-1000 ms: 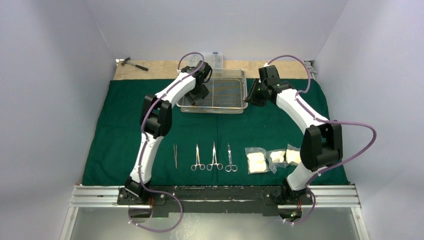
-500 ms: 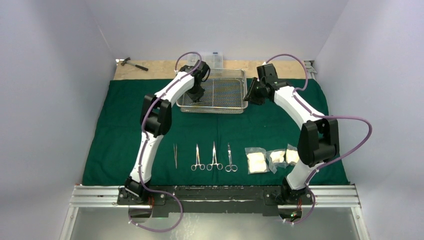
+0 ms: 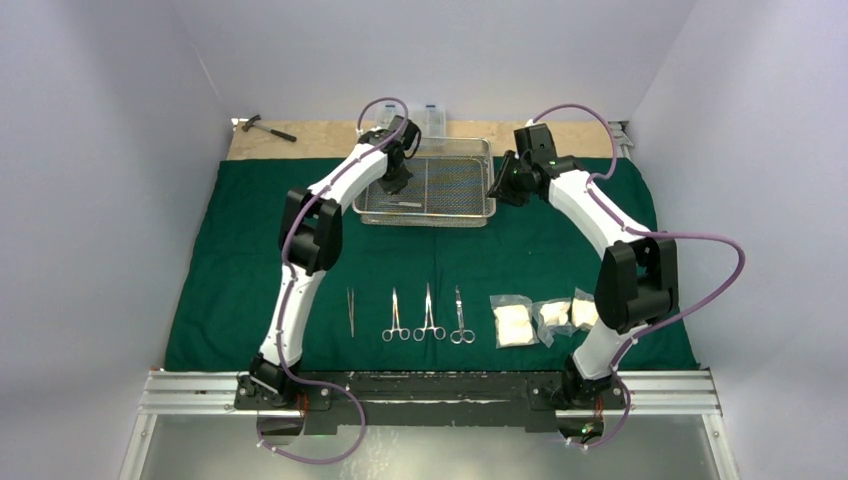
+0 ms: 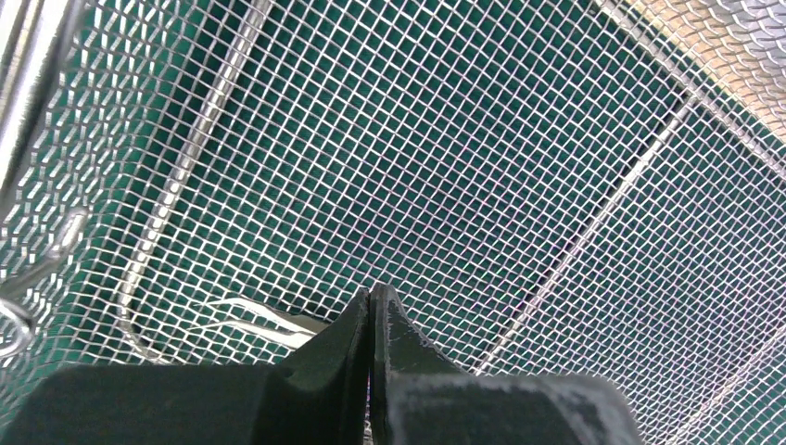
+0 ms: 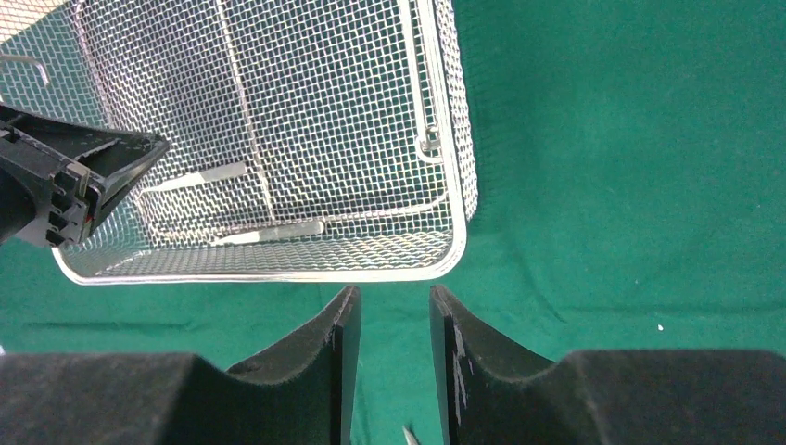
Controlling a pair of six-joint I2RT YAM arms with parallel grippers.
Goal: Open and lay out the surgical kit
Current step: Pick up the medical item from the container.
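Dark green cloth wrap (image 3: 250, 260), silver criss-cross wire-mesh tray (image 3: 425, 218), white gauze packets (image 3: 515, 325).

We take this for a robotics lab's test cell rather than a clinic. Plain white panels (image 3: 110, 150) box in the counter (image 3: 320, 140) on three sides. An aluminium rail (image 3: 190, 392) along the near edge carries two white arms (image 3: 350, 180) looped with purple cables (image 3: 700, 237). The surgical things look staged for practice: a green cloth (image 3: 250, 260) spread flat, steel instruments (image 3: 428, 315) in a tidy row, gauze packets (image 3: 540, 320) beside them and a wire-mesh tray (image 3: 425, 217) farther back. A hammer (image 3: 265, 127) lies on bare plywood behind the cloth.
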